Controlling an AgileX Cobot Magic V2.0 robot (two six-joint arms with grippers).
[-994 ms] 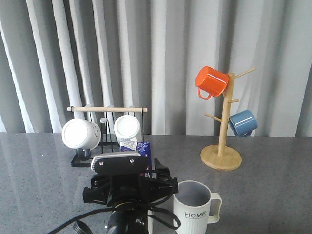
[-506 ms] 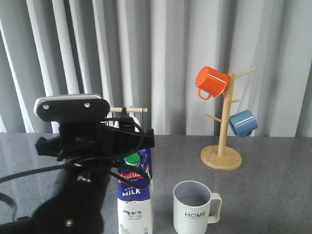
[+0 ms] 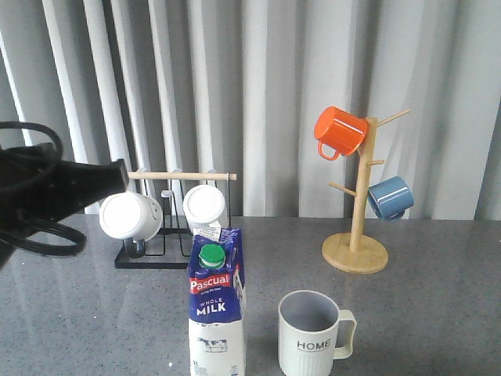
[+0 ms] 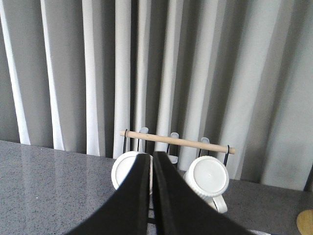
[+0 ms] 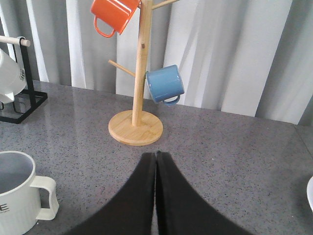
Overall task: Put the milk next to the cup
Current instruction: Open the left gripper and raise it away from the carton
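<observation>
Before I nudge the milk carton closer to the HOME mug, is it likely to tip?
Probably yes if pushed high: the milk stands tall on a narrow base. A low push looks safer. Its green cap is on, so a spill seems unlikely. The cup stands apart on its right.

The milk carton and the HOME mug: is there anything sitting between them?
Nothing. In the front view the milk carton and the mug stand side by side, apart, with only bare grey table showing in the gap between them.

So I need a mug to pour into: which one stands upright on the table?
The smooth HOME mug beside the milk; the other mugs hang on racks.
</observation>
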